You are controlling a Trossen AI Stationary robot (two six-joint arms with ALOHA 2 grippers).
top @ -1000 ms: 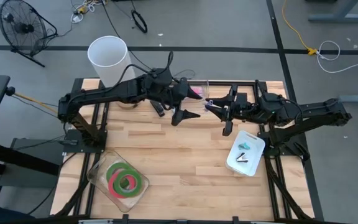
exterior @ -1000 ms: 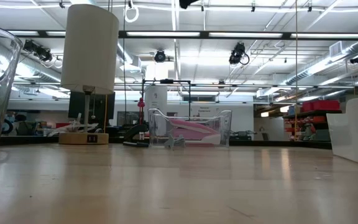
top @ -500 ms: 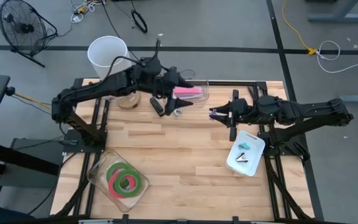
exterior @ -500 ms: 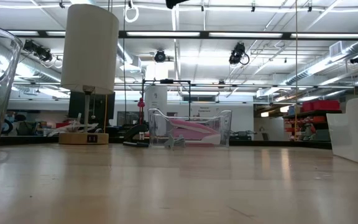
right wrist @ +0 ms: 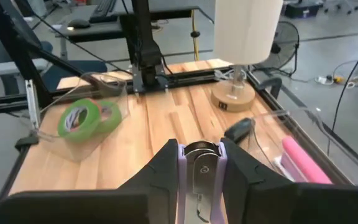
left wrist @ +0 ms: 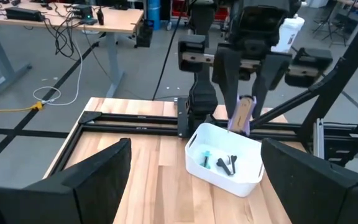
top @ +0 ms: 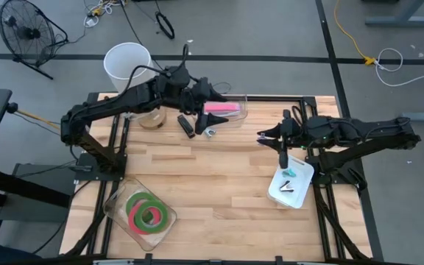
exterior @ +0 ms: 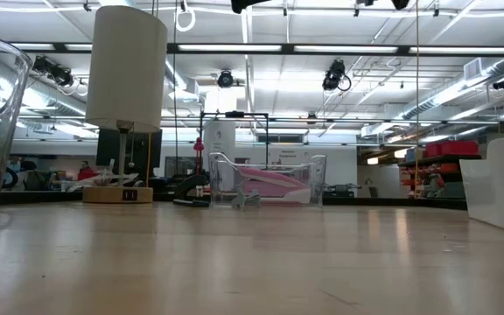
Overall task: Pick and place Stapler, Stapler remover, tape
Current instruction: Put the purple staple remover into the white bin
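- The green and pink-red ring-shaped tape rolls (top: 147, 213) lie together in a clear plastic tray (top: 116, 197) at the near left corner of the wooden slatted table (top: 205, 184). No end effector is near them, so no disturbance is expected there.
- The left end effector (top: 210, 110) hangs with its fingers spread wide and empty above the far edge of the table. It is just beside a clear rectangular bin (top: 241, 103) that holds a pink stapler (top: 221, 107). A black stapler (top: 185, 124) and a small metallic piece (top: 208, 132) lie on the table just under it. A careless descent could knock either one or tip the light bin.
- The right end effector (top: 277, 137) is clamped on a slim lilac and metal stapler (right wrist: 197, 168) remover. It is held above the table, just beside the white rectangular plastic tub (top: 291, 184), not over it.
- The grip is narrow and taken at one end of the stapler remover. A slip or a swing in transit is judged possible.
- An early release would drop the stapler remover on the rim or outside the tub. The small dark and teal items (left wrist: 219, 163) already in the tub could be struck or trapped.
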